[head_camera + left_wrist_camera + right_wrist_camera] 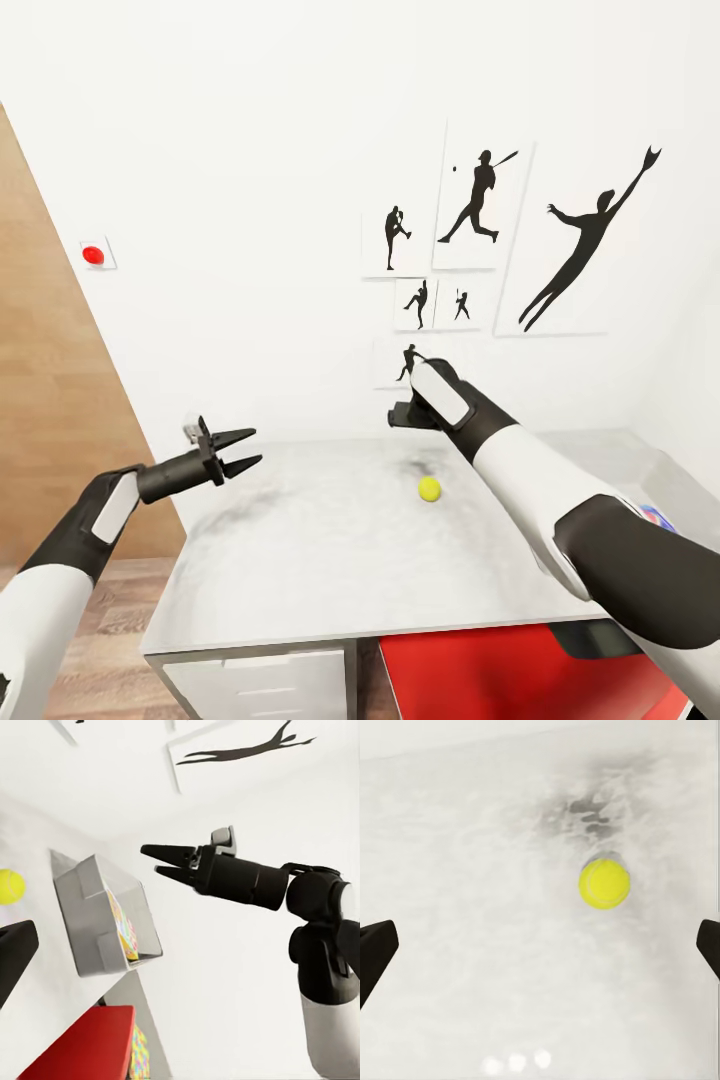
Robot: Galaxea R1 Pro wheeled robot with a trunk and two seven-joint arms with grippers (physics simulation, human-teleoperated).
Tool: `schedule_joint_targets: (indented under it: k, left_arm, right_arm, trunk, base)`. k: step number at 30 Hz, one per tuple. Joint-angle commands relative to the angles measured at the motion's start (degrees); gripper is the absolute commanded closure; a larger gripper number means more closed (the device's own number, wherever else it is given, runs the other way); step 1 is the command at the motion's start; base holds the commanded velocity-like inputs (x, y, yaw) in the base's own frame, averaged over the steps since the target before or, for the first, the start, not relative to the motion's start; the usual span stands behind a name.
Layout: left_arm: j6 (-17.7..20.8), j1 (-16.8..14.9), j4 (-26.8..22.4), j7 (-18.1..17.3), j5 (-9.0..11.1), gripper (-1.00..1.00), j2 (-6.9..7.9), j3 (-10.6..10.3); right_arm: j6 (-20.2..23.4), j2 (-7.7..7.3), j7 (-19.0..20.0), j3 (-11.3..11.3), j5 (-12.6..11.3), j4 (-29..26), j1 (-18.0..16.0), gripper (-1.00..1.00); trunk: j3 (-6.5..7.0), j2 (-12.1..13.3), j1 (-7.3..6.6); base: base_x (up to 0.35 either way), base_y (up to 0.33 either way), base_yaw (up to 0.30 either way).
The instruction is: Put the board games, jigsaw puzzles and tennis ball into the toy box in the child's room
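The small yellow-green tennis ball (pixel 429 489) on the pale grey worktop (pixel 320 570) is seen just below the released right tool (pixel 400 415); the released left tool (pixel 240 452) is held farther off.

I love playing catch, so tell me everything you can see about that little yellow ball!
The tennis ball is small, round, bright yellow-green, with a curved seam line visible. It sits alone on the pale grey table, touching only the tabletop. The right gripper hangs above it, fingers spread apart, not touching it.
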Motion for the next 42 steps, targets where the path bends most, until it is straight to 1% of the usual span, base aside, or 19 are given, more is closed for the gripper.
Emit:
schedule_joint_targets:
  k: [1, 5, 8, 10, 13, 18, 26, 31, 33, 38, 42]
  left_arm:
    - [0.3, 0.2, -0.4, -0.2, -0.1, -1.0, 0.02, 0.0]
    - [0.4, 0.9, -1.3, -0.5, -0.1, -1.0, 0.12, -0.2]
    - [0.4, 1.1, -1.6, -1.0, -0.1, -1.0, 0.15, -0.3]
    - [0.4, 1.2, -1.7, -1.4, -0.1, -1.0, 0.16, -0.3]
    - [0.4, 1.2, -1.8, -2.0, -0.1, -1.0, 0.17, -0.4]
    - [0.5, 1.2, -1.8, -2.3, -0.1, -1.0, 0.17, -0.3]
    - [0.5, 1.2, -1.9, -2.8, 0.0, -1.0, 0.17, -0.2]
    - [0.5, 1.2, -1.9, -5.0, 0.0, -1.0, 0.21, -0.1]
    - [0.5, 1.2, -2.0, -5.8, 0.0, -1.0, 0.44, -0.1]
    - [0.5, 1.1, -2.0, -6.7, 0.0, -1.0, 1.93, -0.2]
    - [0.5, 0.8, -2.1, -6.9, 0.1, -1.0, 2.19, -0.2]
  right_arm:
    - [0.0, -0.04, -0.6, 0.3, -0.6, 0.3, -0.1, -1.0]
    - [-1.0, -0.07, -0.5, 0.3, -0.6, 4.1, -0.1, -1.0]
    - [-4.2, -0.06, -0.4, 0.5, -0.6, 9.4, -0.1, -1.0]
    - [-5.7, -0.01, -0.4, 0.5, -0.5, 11.4, -0.1, -1.0]
    - [-6.9, 0.06, -0.4, 0.6, -0.5, 12.9, -0.1, -1.0]
    - [-7.5, -0.06, -0.4, 1.1, -0.4, 13.3, -0.1, -1.0]
    - [-7.6, -0.1, 0.2, 1.2, -0.4, 12.9, -0.1, -1.0]
    - [-7.5, 0.05, 2.0, 1.2, -0.4, 12.8, -0.1, -1.0]
    - [-7.5, 0.06, 2.4, 1.2, -0.4, 12.8, -0.1, -1.0]
    - [-7.4, 0.0, 2.9, 1.2, -0.4, 12.8, -0.1, -1.0]
    - [-7.4, 0.01, 3.0, 1.1, -0.4, 12.8, -0.1, -1.0]
  trunk:
    - [-0.13, -0.1, 0.04]
    - [-0.13, -0.1, 0.04]
    - [-0.13, -0.1, 0.04]
    - [-0.13, -0.1, 0.04]
    - [-0.13, -0.1, 0.04]
    - [-0.13, -0.1, 0.04]
    - [-0.13, -0.1, 0.04]
    - [-0.21, -0.1, 0.04]
    - [-0.32, -0.1, 0.04]
    - [-0.72, -0.1, 0.04]
    - [-1.07, -0.1, 0.04]
  base:
    - [0.0, 0.0, 0.0]
    - [0.0, 0.0, 0.0]
    - [0.0, 0.0, 0.0]
    - [0.0, 0.0, 0.0]
    - [0.0, 0.0, 0.0]
    - [0.0, 0.0, 0.0]
    - [0.0, 0.0, 0.0]
    - [0.0, 0.0, 0.0]
    - [0.0, 0.0, 0.0]
    - [0.0, 0.0, -0.001]
    - [0.0, 0.0, -0.037]
